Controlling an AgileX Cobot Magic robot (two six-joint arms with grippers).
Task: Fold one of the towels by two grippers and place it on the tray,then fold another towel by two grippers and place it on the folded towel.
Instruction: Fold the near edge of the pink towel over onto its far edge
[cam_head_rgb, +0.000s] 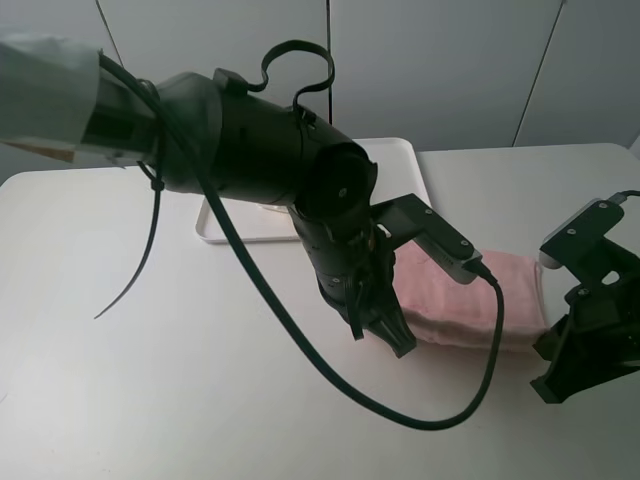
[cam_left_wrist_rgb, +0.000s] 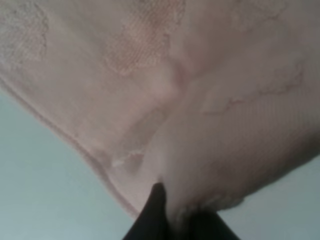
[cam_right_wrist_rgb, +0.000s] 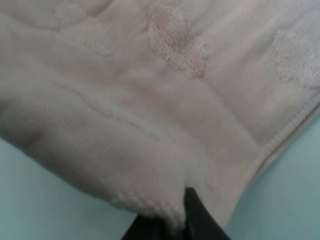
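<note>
A white table (cam_head_rgb: 130, 400) fills the high view from eight o'clock round through six to four o'clock, its top plain and matte; its far edge runs across from nine o'clock to three o'clock; a rounded corner (cam_head_rgb: 12, 182) shows at nine o'clock. Behind it, from ten o'clock round to two o'clock, stands a pale grey wall (cam_head_rgb: 440, 70) of flat panels; thin dark seams part them, one upright at twelve o'clock (cam_head_rgb: 328, 20), one slanting at one o'clock (cam_head_rgb: 539, 70), one slanting at eleven o'clock (cam_head_rgb: 105, 20). The left wrist view shows the table (cam_left_wrist_rgb: 40, 200) as a smooth, pale blue-green surface; the right wrist view shows the table (cam_right_wrist_rgb: 45, 210) likewise, blurred.
</note>
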